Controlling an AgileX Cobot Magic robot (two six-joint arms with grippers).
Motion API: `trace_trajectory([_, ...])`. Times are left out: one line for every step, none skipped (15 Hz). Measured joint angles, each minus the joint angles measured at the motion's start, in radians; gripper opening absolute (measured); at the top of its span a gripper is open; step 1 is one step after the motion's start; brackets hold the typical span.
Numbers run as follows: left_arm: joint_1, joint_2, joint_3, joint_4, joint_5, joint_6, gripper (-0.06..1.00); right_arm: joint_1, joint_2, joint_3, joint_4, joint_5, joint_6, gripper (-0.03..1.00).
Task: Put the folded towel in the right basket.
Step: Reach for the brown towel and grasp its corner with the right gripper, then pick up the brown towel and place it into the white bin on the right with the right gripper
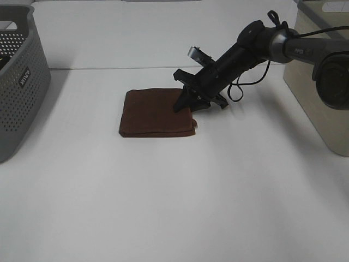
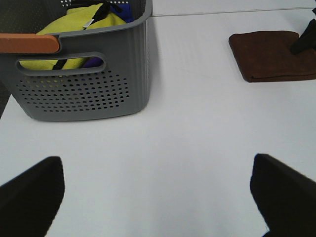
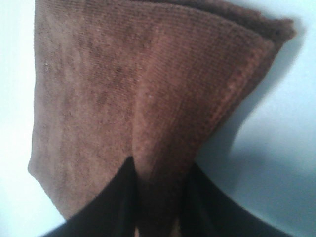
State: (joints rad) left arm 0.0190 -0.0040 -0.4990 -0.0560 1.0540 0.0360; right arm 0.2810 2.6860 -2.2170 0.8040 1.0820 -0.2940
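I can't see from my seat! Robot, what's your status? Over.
Left jaws open, empty. Right jaws pinching towel, lying on table. Nothing between it and beige basket.

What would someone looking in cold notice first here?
The black right hand pinching the right edge of the folded towel at mid-table draws the eye first; the right wrist view shows a ridge of brown cloth caught between its fingers. Next come the right basket, beige, at the table's right edge, and the grey perforated basket at the left, holding yellow cloth.

White table (image 1: 163,207): 1 folded towel (image 1: 152,112) at centre, grey basket (image 1: 22,87) left edge, right basket (image 1: 316,103) opposite, probably on table.
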Motion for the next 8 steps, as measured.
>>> trace_trajectory([0.0,0.0,0.0,0.0,0.0,0.0,0.97,0.0,0.0,0.0,-0.008,0.0,-0.001,0.11])
trace_trajectory([0.0,0.0,0.0,0.0,0.0,0.0,0.97,0.0,0.0,0.0,-0.01,0.0,-0.003,0.1])
trace_trajectory([0.0,0.0,0.0,0.0,0.0,0.0,0.97,0.0,-0.001,0.001,-0.011,0.0,-0.003,0.1])
trace_trajectory([0.0,0.0,0.0,0.0,0.0,0.0,0.97,0.0,-0.011,0.003,-0.016,0.0,-0.004,0.1])
trace_trajectory([0.0,0.0,0.0,0.0,0.0,0.0,0.97,0.0,-0.031,0.009,-0.033,0.0,-0.009,0.1])
trace_trajectory([0.0,0.0,0.0,0.0,0.0,0.0,0.97,0.0,-0.06,0.009,-0.047,0.001,-0.013,0.1])
trace_trajectory([0.0,0.0,0.0,0.0,0.0,0.0,0.97,0.0,-0.103,0.009,-0.069,0.001,-0.016,0.1])
trace_trajectory([0.0,0.0,0.0,0.0,0.0,0.0,0.97,0.0,-0.161,0.009,-0.107,0.002,-0.02,0.1])
